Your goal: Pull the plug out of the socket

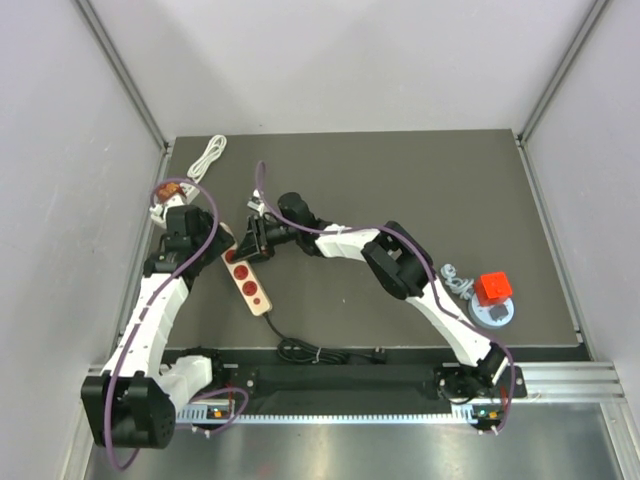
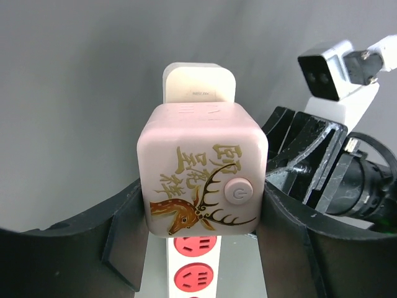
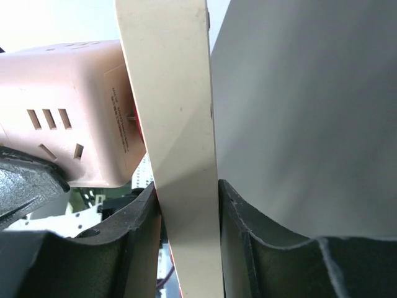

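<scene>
A pink cube plug (image 2: 201, 167) with a deer picture and a round button sits at the far end of a white power strip (image 1: 252, 288) with red sockets (image 2: 193, 261). My left gripper (image 2: 201, 211) is shut on the cube from both sides. My right gripper (image 3: 186, 205) is shut on the strip's cream edge (image 3: 180, 124). In the right wrist view the cube (image 3: 68, 105) stands slightly off the strip, with a metal prong showing in the gap. In the top view both grippers meet at the strip's far end, the left (image 1: 222, 243) and the right (image 1: 252, 240); the cube is hidden there.
A coiled white cable (image 1: 208, 155) lies at the back left. A red block (image 1: 493, 287) sits on a grey round stand (image 1: 492, 314) at the right. The strip's black cord (image 1: 320, 352) runs along the near edge. Grey walls enclose the table.
</scene>
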`<state>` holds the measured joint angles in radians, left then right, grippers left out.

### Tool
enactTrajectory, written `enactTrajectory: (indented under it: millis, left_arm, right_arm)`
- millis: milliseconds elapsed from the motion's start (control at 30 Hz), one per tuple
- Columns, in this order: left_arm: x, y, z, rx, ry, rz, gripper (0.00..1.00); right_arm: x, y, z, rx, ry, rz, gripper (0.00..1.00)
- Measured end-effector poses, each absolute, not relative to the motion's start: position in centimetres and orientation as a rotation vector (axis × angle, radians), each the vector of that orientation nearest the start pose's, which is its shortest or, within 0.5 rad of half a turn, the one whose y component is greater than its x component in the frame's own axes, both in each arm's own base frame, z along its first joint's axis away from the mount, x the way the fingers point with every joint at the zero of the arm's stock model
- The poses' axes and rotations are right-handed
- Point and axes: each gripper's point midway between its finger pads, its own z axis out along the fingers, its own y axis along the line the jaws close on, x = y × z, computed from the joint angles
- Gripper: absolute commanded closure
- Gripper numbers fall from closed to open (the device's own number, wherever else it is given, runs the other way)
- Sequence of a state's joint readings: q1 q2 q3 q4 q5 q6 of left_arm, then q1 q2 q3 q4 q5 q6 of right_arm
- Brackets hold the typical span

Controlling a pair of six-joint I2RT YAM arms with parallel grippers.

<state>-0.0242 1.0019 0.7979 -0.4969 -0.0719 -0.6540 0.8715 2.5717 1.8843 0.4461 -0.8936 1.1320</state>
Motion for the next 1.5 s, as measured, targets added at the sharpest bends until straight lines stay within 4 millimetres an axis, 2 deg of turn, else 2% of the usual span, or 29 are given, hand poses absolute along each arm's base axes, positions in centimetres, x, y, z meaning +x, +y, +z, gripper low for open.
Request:
enactTrajectory:
  millis: [100, 167, 200, 267, 333, 400, 700, 867, 1000, 1067, 1100, 1200, 1267, 1367, 1500]
  left_arm:
    - [29.7, -1.6, 15.5, -0.776, 2.183, -0.239, 1.0]
    - [30.1, -1.4, 16.4, -0.794, 2.182, -0.226, 1.0]
    - [30.5, -1.7, 17.5, -0.784, 2.168, -0.242, 1.0]
    - [31.8, -2.4, 21.2, -0.741, 2.102, -0.282, 1.0]
    - [33.0, -2.9, 24.7, -0.699, 2.029, -0.31, 1.0]
    - [33.5, -3.0, 26.1, -0.677, 1.994, -0.319, 1.0]
    - [32.8, -2.8, 25.6, -0.678, 2.015, -0.302, 1.0]
    - [32.5, -2.9, 25.9, -0.667, 2.011, -0.304, 1.0]
    - [32.4, -2.8, 26.1, -0.653, 2.006, -0.3, 1.0]
    - [32.4, -2.8, 26.1, -0.648, 2.007, -0.298, 1.0]
    - [32.4, -2.8, 26.1, -0.645, 2.009, -0.299, 1.0]
    - [32.4, -2.9, 26.0, -0.641, 2.013, -0.302, 1.0]
    - [32.5, -3.0, 25.9, -0.638, 2.018, -0.307, 1.0]
    - [32.4, -3.3, 25.9, -0.627, 2.024, -0.319, 1.0]
    - [32.4, -3.6, 25.8, -0.609, 2.034, -0.337, 1.0]
  right_arm:
    - [27.5, 57.7, 9.1, -0.564, 2.322, 1.99, 1.0]
    - [28.3, 58.1, 8.4, -0.513, 2.388, 1.887, 1.0]
    - [29.0, 58.1, 7.1, -0.463, 2.438, 1.805, 1.0]
    - [30.2, 57.5, 3.5, -0.358, 2.561, 1.646, 1.0]
    - [30.5, 57.5, 3.4, -0.378, 2.566, 1.654, 1.0]
    - [31.2, 57.5, 3.5, -0.367, 2.566, 1.597, 1.0]
    - [31.9, 58.3, 4.0, -0.403, 2.488, 1.591, 1.0]
    - [33.3, 60.7, 4.1, -0.406, 2.405, 1.664, 1.0]
    - [33.4, 61.4, 4.2, -0.377, 2.391, 1.705, 0.99]
    - [33.4, 61.5, 4.2, -0.37, 2.393, 1.703, 0.87]
    - [33.4, 61.4, 4.2, -0.368, 2.394, 1.701, 0.7]
    - [33.7, 61.3, 4.2, -0.362, 2.401, 1.684, 0.44]
    - [34.0, 61.2, 5.0, -0.375, 2.382, 1.664, 0.3]
    - [34.6, 59.9, 6.0, -0.376, 2.392, 1.58, 0.21]
    - [35.7, 57.0, 6.8, -0.374, 2.434, 1.472, 0.16]
